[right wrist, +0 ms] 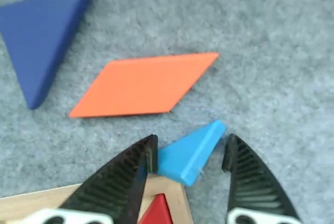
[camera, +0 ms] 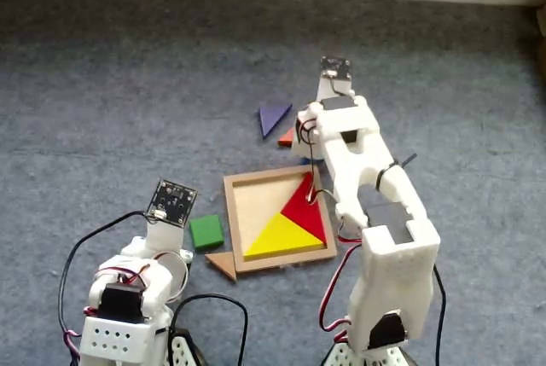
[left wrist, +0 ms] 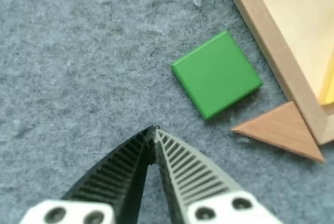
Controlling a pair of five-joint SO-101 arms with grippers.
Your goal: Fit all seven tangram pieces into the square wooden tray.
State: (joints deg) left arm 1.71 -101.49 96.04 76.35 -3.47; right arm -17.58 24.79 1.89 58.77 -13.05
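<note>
Right gripper (right wrist: 190, 141), right wrist view: jaws spread, straddling light blue triangle (right wrist: 188, 153), not pinching it. Piece lies at a corner of tray (right wrist: 176, 195); whether it laps the rim, can't tell. Orange parallelogram (right wrist: 143, 85) and dark blue triangle (right wrist: 42, 31) lie on carpet beyond. Judgement: close across flat edges, not a point, and lift clear of the rim before swinging inward, or it may twist out.

Left wrist view: left gripper (left wrist: 154, 130) pinched together on nothing, near green square (left wrist: 216, 73); wooden triangle (left wrist: 279, 130) just beside tray's outer rim.

High view: red triangle (camera: 304, 204) and yellow triangle (camera: 281, 235) seated in tray; five pieces outside.
</note>
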